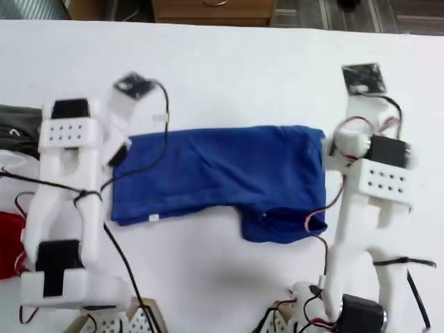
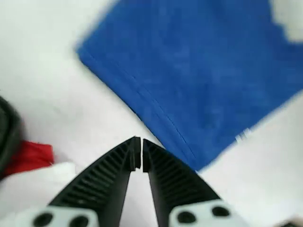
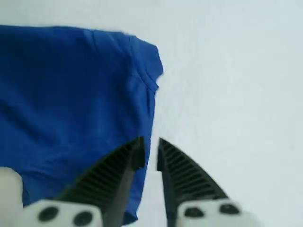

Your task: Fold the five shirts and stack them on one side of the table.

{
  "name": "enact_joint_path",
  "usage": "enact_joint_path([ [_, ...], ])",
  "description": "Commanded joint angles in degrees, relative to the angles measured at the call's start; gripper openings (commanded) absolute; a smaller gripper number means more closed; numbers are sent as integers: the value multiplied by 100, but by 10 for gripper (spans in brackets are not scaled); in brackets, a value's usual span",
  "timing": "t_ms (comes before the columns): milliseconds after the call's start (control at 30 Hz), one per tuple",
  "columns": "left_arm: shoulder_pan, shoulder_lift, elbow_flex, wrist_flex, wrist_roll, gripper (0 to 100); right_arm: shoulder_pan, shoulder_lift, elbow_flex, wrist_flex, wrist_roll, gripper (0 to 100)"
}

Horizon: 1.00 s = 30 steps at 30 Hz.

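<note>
High view: blue shirt on table.

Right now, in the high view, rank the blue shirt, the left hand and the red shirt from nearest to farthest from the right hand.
1. The blue shirt: the right hand sits at its near edge.
2. The left hand: across the shirt, at its opposite edge.
3. The red shirt: farthest, at the table edge beyond the left hand.
</note>
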<state>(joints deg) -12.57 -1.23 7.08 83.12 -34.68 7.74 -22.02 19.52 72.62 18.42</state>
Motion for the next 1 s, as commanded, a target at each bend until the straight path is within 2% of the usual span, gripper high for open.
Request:
enact_joint_path([
  [0,-35,571,-646,-466,475,28,-664,505,-273,-690,-141,22],
  [167,-26,2453,-1631,-615,1187,28,-1174,2018,-1204,-1077,-141,19],
  [333,167,4062,-3257,70,1486,28,-1086,3582,-2637,-901,-141,19],
  [633,141,6127,-6387,1538,1477,28,-558,5692,-4202,-400,-149,19],
  [833,-141,7209,-8207,1758,1248,28,-66,6413,-4862,-312,-114,19],
  [967,-237,7490,-8778,1776,1152,27,-31,6475,-5240,110,-105,19],
])
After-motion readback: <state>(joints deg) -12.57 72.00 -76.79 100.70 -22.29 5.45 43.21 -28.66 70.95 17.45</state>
